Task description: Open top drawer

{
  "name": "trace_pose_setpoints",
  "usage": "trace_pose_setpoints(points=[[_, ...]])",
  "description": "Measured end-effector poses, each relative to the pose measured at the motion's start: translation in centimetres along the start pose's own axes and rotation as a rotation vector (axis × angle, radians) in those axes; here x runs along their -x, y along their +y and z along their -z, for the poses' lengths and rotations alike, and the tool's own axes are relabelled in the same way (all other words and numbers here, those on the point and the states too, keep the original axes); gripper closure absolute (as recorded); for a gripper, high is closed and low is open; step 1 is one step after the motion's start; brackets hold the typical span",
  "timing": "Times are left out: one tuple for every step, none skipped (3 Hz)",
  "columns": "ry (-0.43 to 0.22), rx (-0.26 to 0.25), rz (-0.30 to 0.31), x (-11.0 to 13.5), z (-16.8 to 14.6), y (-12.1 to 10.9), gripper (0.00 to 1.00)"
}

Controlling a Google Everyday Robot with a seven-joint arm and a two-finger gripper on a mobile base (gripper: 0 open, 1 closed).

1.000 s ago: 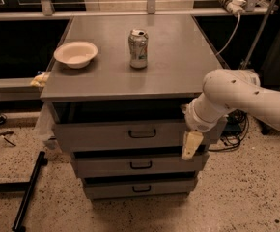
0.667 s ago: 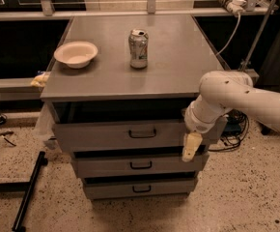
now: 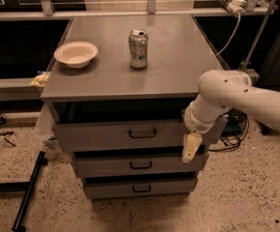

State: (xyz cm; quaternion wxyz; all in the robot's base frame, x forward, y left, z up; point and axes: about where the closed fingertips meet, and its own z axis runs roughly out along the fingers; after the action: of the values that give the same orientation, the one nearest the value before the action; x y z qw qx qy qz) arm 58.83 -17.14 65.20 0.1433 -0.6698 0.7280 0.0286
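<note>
Grey metal forms the desk (image 3: 178, 57), a low cabinet with three drawers stacked in its front. The top drawer (image 3: 96, 135) sits directly beneath the desk surface, with a dark gap above its front, and its small black loop handle (image 3: 142, 133) lies at the centre of the panel. Below it are the middle drawer (image 3: 101, 167) and the bottom drawer (image 3: 111, 189), each with a similar handle.

The robot's white arm (image 3: 246, 96) reaches in from the right and bends downward at the cabinet's front right corner. The hand (image 3: 190, 152) hangs there, pale yellow and pointing toward the floor, over the right end of the top drawer's front and reaching down to the upper edge of the middle drawer. The handle lies to the left of the hand, well apart from it, and at about the height of the wrist. Whether the hand is spread or pressed together cannot be told from this angle.

On the desk stand a cream bowl (image 3: 76, 53) toward the left and a drinks can (image 3: 138, 48) upright near the middle, apart from each other.
</note>
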Motion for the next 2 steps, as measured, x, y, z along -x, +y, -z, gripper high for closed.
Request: trace_pose_setpoints(points=[[0.004, 0.037, -0.009, -0.22, -0.07, 0.62, 0.00], [0.003, 0.077, -0.025, -0.68, -0.04, 1.49, 0.00]])
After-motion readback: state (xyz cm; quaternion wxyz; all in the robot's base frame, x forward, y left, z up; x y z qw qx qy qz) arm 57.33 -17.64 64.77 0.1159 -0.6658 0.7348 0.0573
